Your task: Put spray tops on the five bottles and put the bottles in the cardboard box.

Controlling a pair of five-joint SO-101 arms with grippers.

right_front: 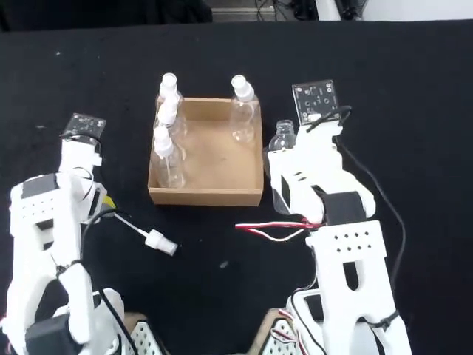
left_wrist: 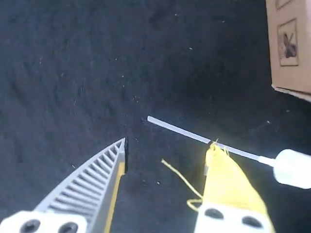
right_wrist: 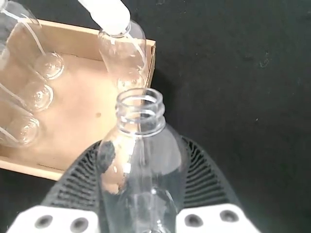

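Four capped bottles (right_front: 168, 159) sit in the cardboard box (right_front: 207, 197) — the right gripper (right_wrist: 143, 145) clamps the topless fifth bottle (right_front: 281, 137), the left gripper (left_wrist: 167, 143) is partly open and empty over the loose spray top (right_front: 160, 241).

The white left arm (right_front: 46, 222) rises at 8 o'clock in the high view and stretches toward 12 o'clock. The left hand (left_wrist: 167, 144), one finger ribbed grey and the other wrapped in yellow, is partly open and grips nothing. The white right arm (right_front: 332, 211), at 4 o'clock, also points toward 12 o'clock. The right hand (right_wrist: 142, 150), with dark ribbed fingers, is clamped around an upright, uncapped clear plastic bottle (right_wrist: 140, 179).
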